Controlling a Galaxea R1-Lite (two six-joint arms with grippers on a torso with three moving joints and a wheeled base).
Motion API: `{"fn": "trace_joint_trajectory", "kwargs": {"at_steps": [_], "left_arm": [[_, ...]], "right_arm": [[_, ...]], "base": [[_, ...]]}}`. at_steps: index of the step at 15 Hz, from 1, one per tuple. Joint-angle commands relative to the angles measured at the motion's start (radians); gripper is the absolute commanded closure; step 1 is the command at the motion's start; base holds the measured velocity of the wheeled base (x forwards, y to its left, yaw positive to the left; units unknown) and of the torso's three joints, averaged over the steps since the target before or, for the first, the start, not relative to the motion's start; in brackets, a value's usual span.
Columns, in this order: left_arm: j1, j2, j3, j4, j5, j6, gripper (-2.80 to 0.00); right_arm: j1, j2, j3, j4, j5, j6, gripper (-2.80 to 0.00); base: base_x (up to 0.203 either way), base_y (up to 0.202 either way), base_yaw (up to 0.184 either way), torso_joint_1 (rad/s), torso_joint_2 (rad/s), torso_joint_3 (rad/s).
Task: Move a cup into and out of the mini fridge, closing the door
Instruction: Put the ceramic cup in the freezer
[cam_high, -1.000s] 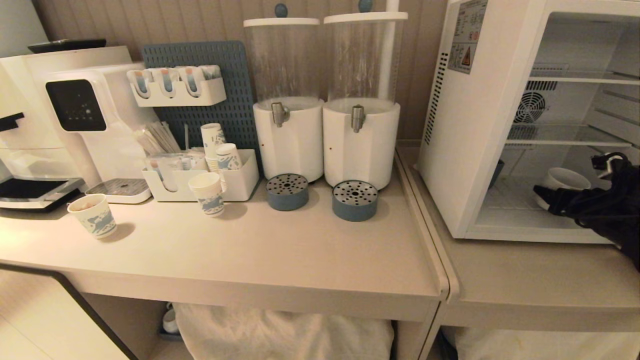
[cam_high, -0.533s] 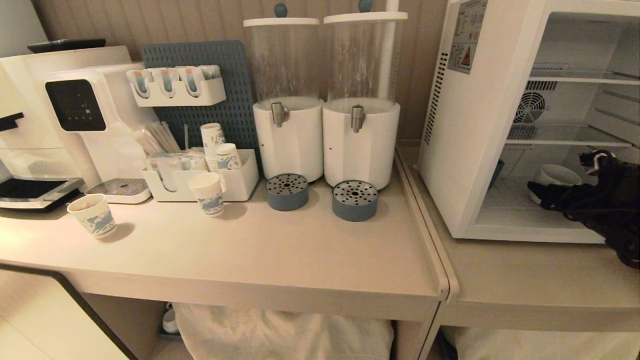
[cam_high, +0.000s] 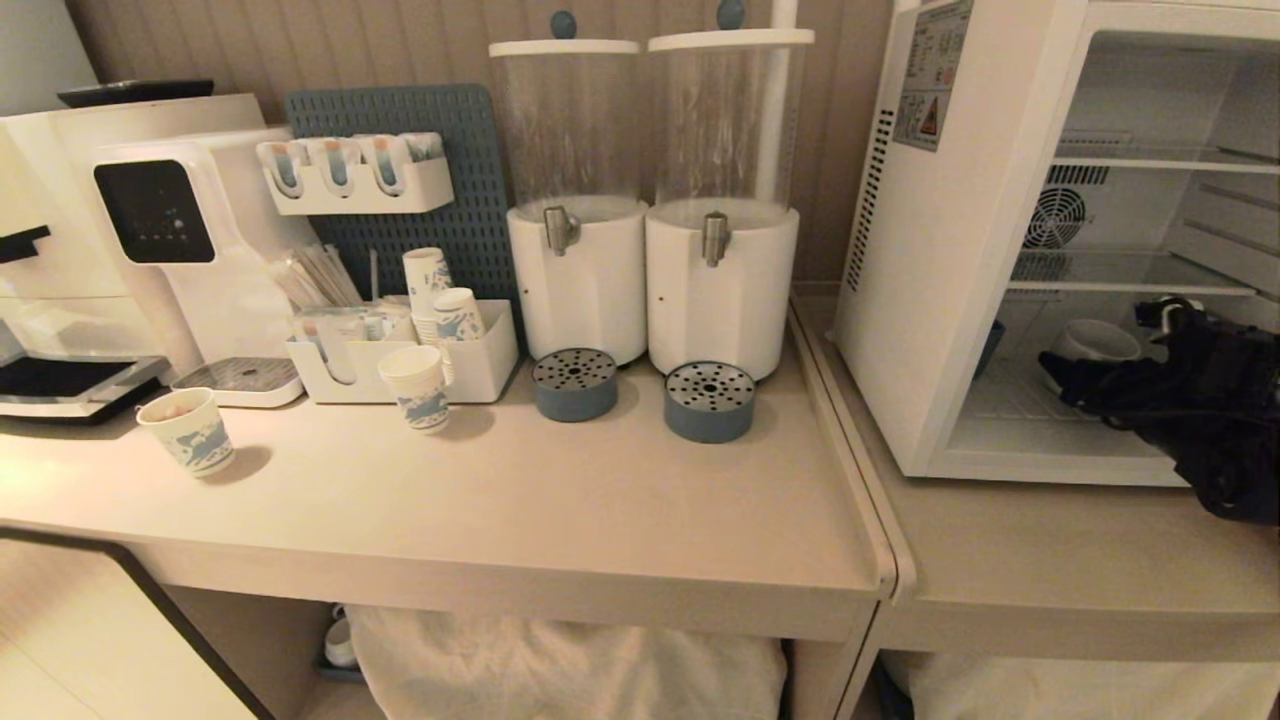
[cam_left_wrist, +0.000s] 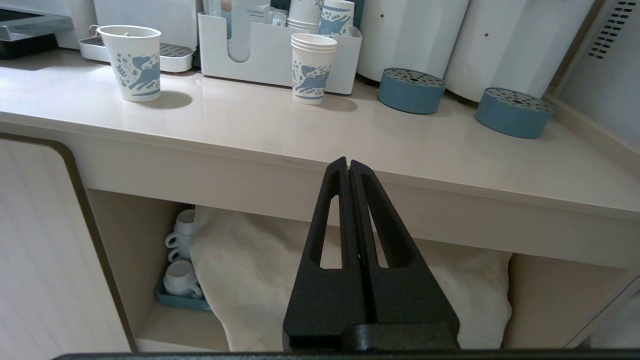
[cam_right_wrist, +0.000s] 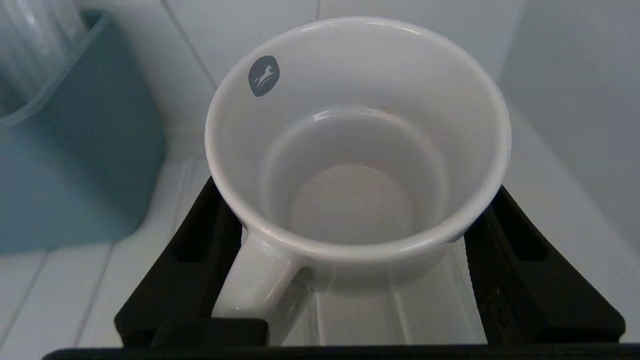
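Cut off at the head view's right edge: most of the mini fridge (cam_high: 930, 300), door out of frame, right arm only partly seen. Hidden in part behind the right gripper (cam_high: 1075, 365): the cup (cam_high: 1095, 340), held upright in the fridge beneath the lowest wire shelf. Set between the spread fingers (cam_right_wrist: 520, 265), handle toward the wrist. Beside it, a teal bin (cam_right_wrist: 75, 165). Parked below the counter (cam_left_wrist: 300, 135), left gripper (cam_left_wrist: 348, 162) clenched, empty.

- We saw a self-serve drinks corner, like an office pantry.
- Two drink dispensers (cam_high: 650, 200), paper cups (cam_high: 415, 385) and a coffee machine (cam_high: 150, 220) filled the frame's left.
- A mini fridge (cam_high: 930, 250) stood right.
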Motion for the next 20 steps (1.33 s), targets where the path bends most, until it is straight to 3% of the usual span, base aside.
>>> {"fn": "trace_joint_trajectory", "kwargs": {"at_steps": [1, 20], "left_arm": [[0.0, -0.005, 0.04, -0.001, 0.0, -0.001, 0.0], [0.0, -0.005, 0.04, -0.001, 0.0, -0.001, 0.0]], "right_arm": [[0.006, 0.053, -0.025, 0.007, -0.006, 0.001, 0.0], [0.015, 0.152, -0.043, -0.052, -0.029, -0.002, 0.0]], "base": [[0.0, 0.0, 0.0, 0.0, 0.0, 0.0], [0.0, 0.0, 0.0, 0.0, 0.0, 0.0]]}}
